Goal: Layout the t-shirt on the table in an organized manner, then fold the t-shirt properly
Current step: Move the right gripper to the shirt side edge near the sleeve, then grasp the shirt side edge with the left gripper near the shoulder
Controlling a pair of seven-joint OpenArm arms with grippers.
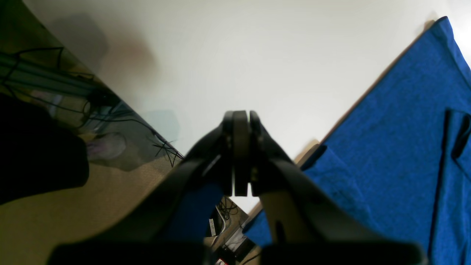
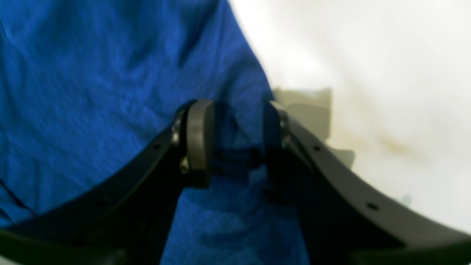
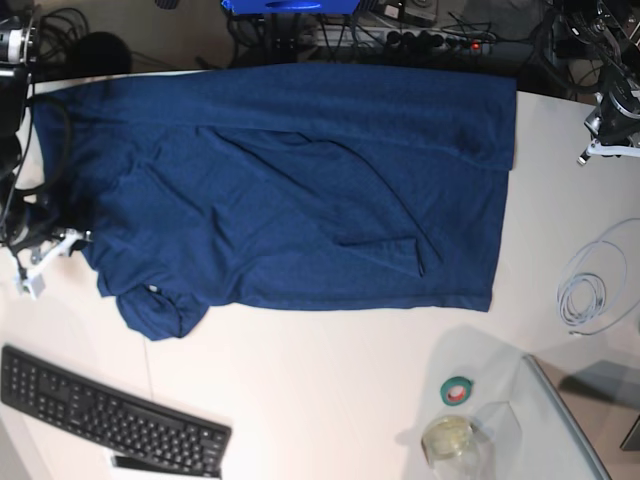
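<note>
The navy-blue t-shirt (image 3: 300, 180) lies spread across the white table (image 3: 330, 390), its body mostly flat, with a crumpled sleeve (image 3: 150, 310) at the near left and a small fold (image 3: 385, 250) mid-body. My right gripper (image 2: 235, 141) is open at the shirt's left edge (image 3: 72, 240). One finger (image 2: 198, 141) is over the cloth and the other is at its border, with fabric showing in the gap. My left gripper (image 1: 241, 119) is shut and empty, hovering over bare table beside the shirt (image 1: 397, 147), near the table's edge.
A black keyboard (image 3: 110, 420) lies at the front left. A green tape roll (image 3: 458, 390), a glass of yellowish liquid (image 3: 450, 438) and a clear sheet (image 3: 565, 420) sit front right. A white cable coil (image 3: 592, 290) lies at the right. Cables crowd the far edge.
</note>
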